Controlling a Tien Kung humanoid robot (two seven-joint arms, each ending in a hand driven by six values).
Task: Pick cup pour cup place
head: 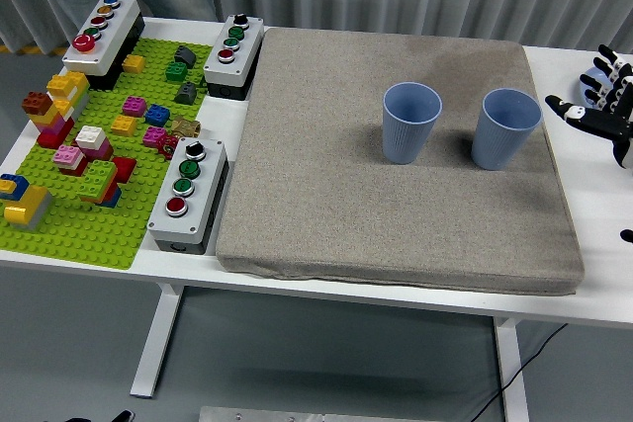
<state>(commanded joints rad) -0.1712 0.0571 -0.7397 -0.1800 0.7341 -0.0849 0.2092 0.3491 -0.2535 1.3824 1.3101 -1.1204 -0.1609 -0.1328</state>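
Two blue ribbed cups (410,123) stand upright, side by side.

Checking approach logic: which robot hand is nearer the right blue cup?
Right. The right robot hand hovers open just right of the right blue cup, apart from it, near the mat's right edge. The left robot hand is mostly out of view.
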